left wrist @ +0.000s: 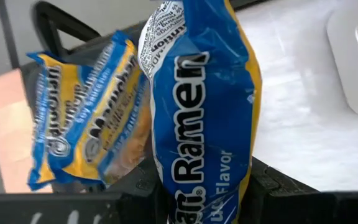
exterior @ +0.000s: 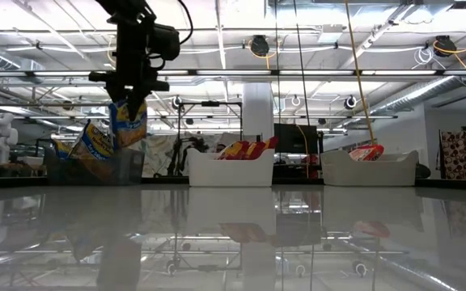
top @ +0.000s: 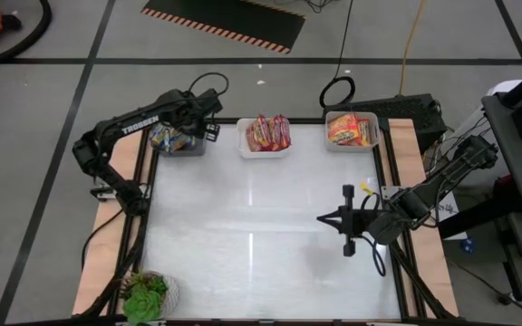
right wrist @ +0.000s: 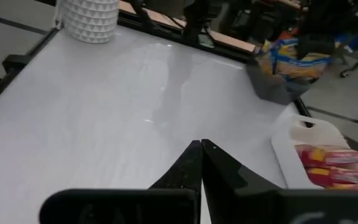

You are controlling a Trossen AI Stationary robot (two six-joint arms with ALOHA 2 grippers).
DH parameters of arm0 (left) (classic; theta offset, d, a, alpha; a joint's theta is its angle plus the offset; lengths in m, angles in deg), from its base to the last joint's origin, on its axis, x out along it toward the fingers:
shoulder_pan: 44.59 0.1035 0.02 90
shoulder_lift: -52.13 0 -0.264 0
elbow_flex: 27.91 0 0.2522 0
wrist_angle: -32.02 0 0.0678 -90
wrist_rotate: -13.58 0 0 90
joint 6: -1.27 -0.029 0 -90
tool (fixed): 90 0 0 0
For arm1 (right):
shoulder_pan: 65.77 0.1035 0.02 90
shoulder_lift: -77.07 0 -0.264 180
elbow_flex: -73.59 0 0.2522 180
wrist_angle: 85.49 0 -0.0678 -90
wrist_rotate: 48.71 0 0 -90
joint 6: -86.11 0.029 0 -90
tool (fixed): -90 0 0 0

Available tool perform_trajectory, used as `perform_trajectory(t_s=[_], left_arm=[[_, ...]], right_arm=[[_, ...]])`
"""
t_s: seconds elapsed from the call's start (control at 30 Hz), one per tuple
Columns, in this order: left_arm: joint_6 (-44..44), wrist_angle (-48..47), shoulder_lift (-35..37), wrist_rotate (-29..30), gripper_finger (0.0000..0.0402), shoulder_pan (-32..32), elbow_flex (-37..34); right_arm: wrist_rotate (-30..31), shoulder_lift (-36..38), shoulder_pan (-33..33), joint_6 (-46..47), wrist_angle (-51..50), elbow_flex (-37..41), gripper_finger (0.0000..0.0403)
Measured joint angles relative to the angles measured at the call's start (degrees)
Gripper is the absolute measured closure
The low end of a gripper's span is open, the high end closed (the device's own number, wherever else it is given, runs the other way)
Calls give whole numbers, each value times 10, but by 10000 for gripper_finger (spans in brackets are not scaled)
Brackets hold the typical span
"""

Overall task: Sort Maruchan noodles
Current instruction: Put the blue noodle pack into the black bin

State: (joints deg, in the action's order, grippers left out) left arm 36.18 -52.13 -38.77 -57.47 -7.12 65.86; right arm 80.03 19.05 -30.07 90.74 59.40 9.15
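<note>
My left gripper [exterior: 128, 101] hangs over the dark bin [exterior: 103, 168] at the table's far left, shut on a blue-and-yellow Maruchan noodles packet [left wrist: 204, 118]. Another blue-and-yellow packet [left wrist: 89, 134] leans inside that bin. Red packets [top: 268, 132] stand in the middle white bin [top: 265, 150]. Orange-yellow packets [top: 350, 129] lie in the right white bin [top: 372, 145]. My right gripper [right wrist: 202, 147] hovers shut over the table's right half, holding nothing. My left gripper pinches the blue-and-yellow packet by one short end [left wrist: 197, 202] between its two fingers [left wrist: 278, 186]. The fingers come from above, pointing steeply down. The packet hangs upright below them, its lower end [exterior: 126, 141] just over the dark bin's rim, beside the leaning packet.
A green plant in a white pot [top: 145, 294] stands at the table's near left corner. A black frame [top: 386, 172] runs along the table's edges. The white tabletop [top: 252, 226] between the bins and the near edge is bare.
</note>
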Motion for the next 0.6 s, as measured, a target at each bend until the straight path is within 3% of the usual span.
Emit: perform_trajectory(t_s=[0.6], left_arm=[[-3,-41,0,-11,266,34,0]], right_arm=[[-16,0,0,2,1,0,403]])
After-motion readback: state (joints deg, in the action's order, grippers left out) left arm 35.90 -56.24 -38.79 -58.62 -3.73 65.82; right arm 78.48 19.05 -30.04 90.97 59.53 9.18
